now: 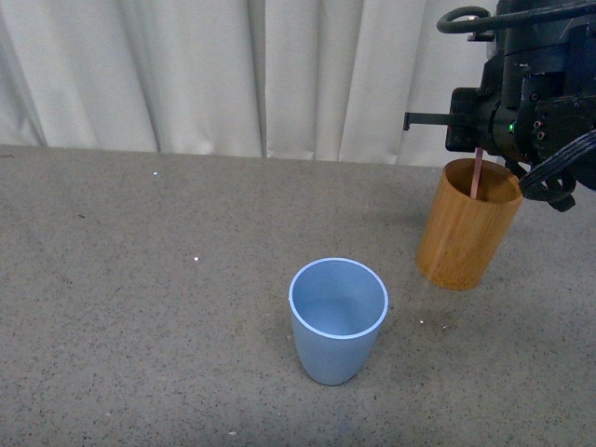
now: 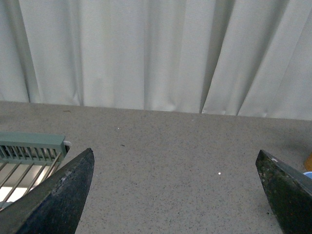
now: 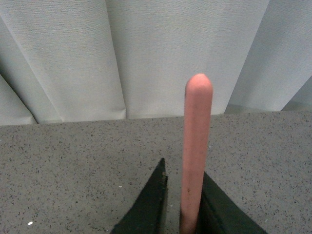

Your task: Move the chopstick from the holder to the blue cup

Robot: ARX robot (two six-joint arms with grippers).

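Observation:
The orange-brown wooden holder (image 1: 467, 226) stands at the right of the table, tilted a little. A salmon-pink chopstick (image 1: 477, 174) rises out of its mouth into my right gripper (image 1: 484, 140), which is closing on the chopstick just above the rim. In the right wrist view the chopstick (image 3: 195, 146) sticks up between the dark fingers (image 3: 146, 204), its rounded tip free. The light-blue cup (image 1: 337, 320) stands upright and empty, nearer the front and to the left of the holder. My left gripper (image 2: 175, 195) is open over bare table, holding nothing.
White curtains (image 1: 233, 74) hang along the table's far edge. A pale green slatted rack (image 2: 29, 148) shows beside the left gripper. A sliver of the blue cup (image 2: 308, 174) peeks in at that view's edge. The tabletop (image 1: 140, 279) is grey and speckled.

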